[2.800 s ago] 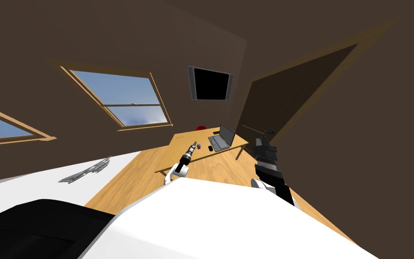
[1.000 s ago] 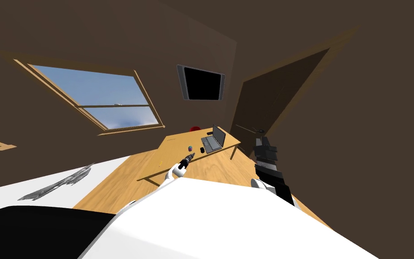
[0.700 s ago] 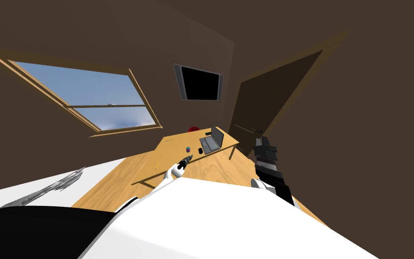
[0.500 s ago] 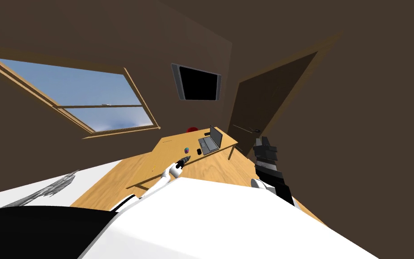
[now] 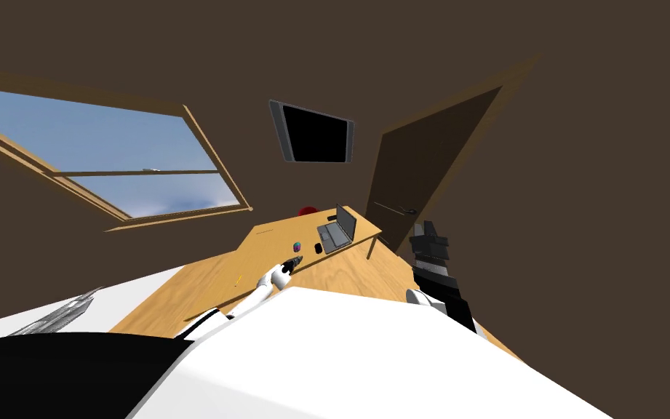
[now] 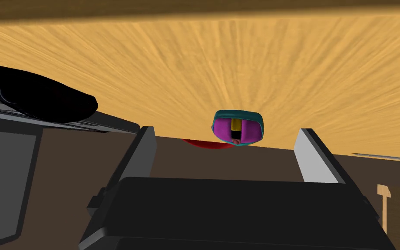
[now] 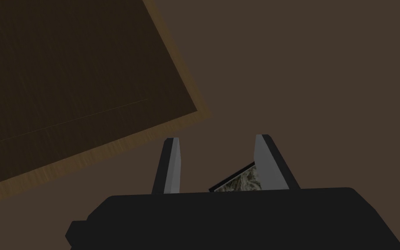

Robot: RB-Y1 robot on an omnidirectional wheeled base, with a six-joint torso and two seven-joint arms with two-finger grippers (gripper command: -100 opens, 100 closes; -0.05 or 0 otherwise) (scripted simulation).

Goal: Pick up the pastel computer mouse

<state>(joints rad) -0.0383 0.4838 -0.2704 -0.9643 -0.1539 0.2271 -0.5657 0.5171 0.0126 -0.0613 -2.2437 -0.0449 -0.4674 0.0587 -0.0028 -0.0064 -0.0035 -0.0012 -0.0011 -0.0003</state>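
Left gripper (image 6: pixel 226 129) jaws wide apart, nothing in them. The mouse (image 6: pixel 238 127) sits on the wooden desk (image 6: pixel 325 78) just ahead, lined up roughly with the gap but not yet between the fingers (image 6: pixel 144 147). It has a teal rim, magenta top and a yellow wheel strip, and it probably faces me end-on, though that is hard to confirm at this angle. I expect a light, rigid shell with smooth, rounded sides, so likely slippery. Best hold is across the two long flanks, low, not over the domed top. A red thing (image 6: pixel 205 143) is behind it, a black object (image 6: pixel 38 93) off to one side, and the laptop (image 5: pixel 337 231) beyond that. Right gripper (image 7: pixel 216 137) jaws are also apart, held up at my right, well away from the desk.
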